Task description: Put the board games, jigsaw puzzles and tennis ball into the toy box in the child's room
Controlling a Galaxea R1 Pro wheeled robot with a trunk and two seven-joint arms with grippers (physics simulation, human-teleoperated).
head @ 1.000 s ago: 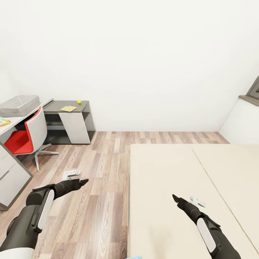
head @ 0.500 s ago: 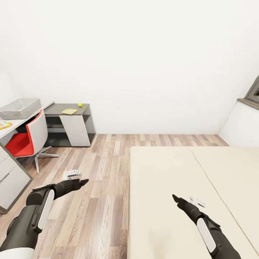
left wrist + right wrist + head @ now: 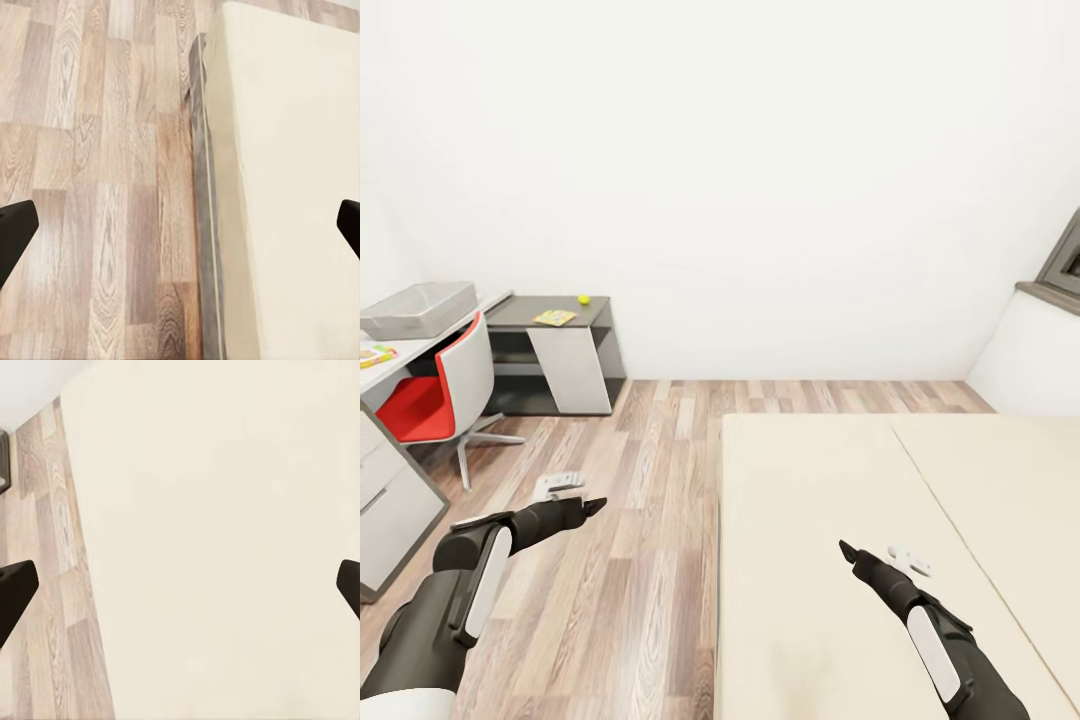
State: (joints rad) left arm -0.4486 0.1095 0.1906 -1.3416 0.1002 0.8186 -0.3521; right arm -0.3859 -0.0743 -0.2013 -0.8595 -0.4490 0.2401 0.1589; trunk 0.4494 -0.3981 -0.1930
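Far left, the translucent grey toy box [image 3: 417,308] sits on the pale table [image 3: 400,350]. On the table's lower dark section lie a mosaic jigsaw puzzle [image 3: 554,318] and the tennis ball [image 3: 583,298]. A second flat colourful piece [image 3: 372,354] lies at the frame's edge, too small to identify. The cream bed [image 3: 830,480] shows bare; the board games are out of view. My left gripper [image 3: 592,505] [image 3: 180,225] hangs open over the floor beside the bed's edge. My right gripper [image 3: 847,549] [image 3: 180,585] is open over the mattress. Both hold nothing.
A red-and-white swivel chair [image 3: 445,385] stands in front of the table. Wood-plank floor [image 3: 650,470] runs between table and bed. A grey-brown ledge [image 3: 1030,350] with a dark window frame [image 3: 1065,260] is at the far right.
The whole view has shifted: table, floor and bed sit slightly lower in the picture, and a blue corner at the bottom edge has left the frame. Both arms hold the same pose.
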